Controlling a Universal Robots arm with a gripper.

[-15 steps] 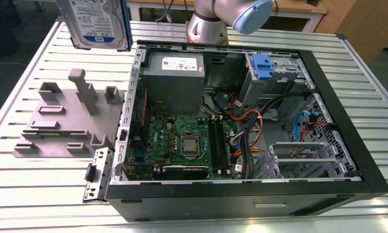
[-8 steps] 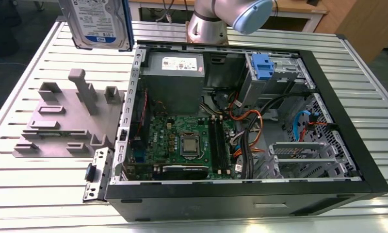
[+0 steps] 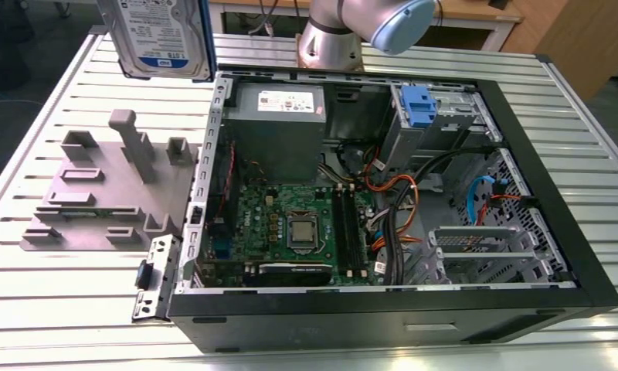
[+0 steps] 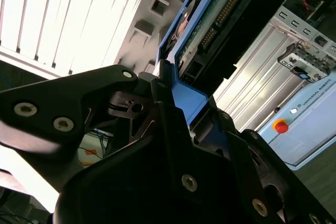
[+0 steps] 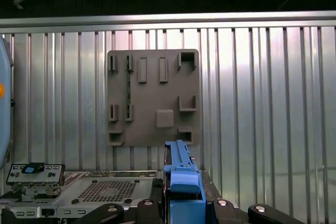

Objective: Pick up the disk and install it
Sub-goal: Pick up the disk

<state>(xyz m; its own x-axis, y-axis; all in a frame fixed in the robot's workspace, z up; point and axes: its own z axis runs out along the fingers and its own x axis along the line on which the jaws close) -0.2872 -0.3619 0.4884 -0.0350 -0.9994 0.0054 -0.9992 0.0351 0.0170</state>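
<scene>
Exterior view shows the silver, white-and-blue-labelled disk (image 3: pixel 160 35) aloft; first wrist view, the gripper (image 5: pixel 184 203) clamping its blue frame.

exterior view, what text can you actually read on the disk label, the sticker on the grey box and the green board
Label on the disk: printed lines, too small to read.
The white sticker on the grey box: print too small to read.
The green board: markings too small to read.
Nothing here can be quoted.
</scene>
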